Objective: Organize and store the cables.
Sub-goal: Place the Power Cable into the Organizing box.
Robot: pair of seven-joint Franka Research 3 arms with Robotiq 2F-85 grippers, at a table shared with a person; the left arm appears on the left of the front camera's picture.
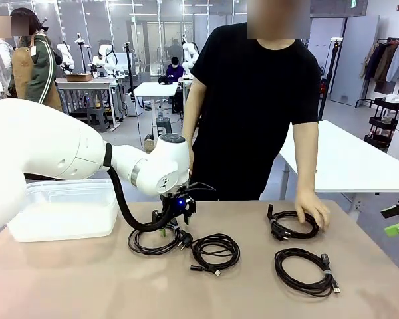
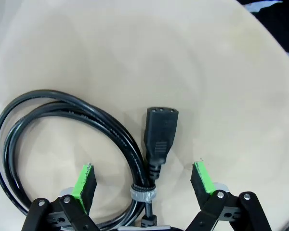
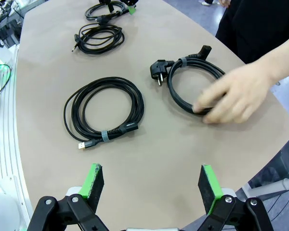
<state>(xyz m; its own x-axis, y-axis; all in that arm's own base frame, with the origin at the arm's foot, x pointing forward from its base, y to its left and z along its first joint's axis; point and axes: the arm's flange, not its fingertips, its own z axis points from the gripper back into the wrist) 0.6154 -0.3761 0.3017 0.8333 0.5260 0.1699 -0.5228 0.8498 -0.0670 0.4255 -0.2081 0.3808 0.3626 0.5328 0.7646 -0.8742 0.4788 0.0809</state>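
**Front view:** The left pincer (image 1: 171, 222) is hanging low at centre-left of the frame, right over the leftmost coil (image 1: 151, 243) of the four cables lying on the bench (image 1: 86, 286). Its jaws are standing apart and gripping nothing. A second coil (image 1: 215, 251) is lying just to the right of the first. At the right of the frame, the far right coil (image 1: 294, 226) is resting under the person's hand (image 1: 314, 209), and the near right coil (image 1: 304, 271) is lying free. A clear bin (image 1: 63, 209) is sitting at the left edge, probably the place for storing. The right pincer (image 1: 394, 220) is peeking in at the right edge.

**Left wrist view:** The green fingers (image 2: 84, 180) are straddling the leftmost coil (image 2: 101, 121) at its band (image 2: 143, 193). The moulded plug (image 2: 160, 132) is pointing up the frame between them. This thick cord is looking light but stiff and springy, with a smooth jacket that may slip. Pinching at the band, where the strands are bundled, should be keeping the loops together.

**Right wrist view:** The right pincer (image 3: 151, 185) is standing wide apart and empty at the bottom of the frame. The near right coil (image 3: 137, 103) is lying at centre-left, thinner and floppier-looking. The person's hand (image 3: 236, 94) is resting on the far right coil (image 3: 176, 94).
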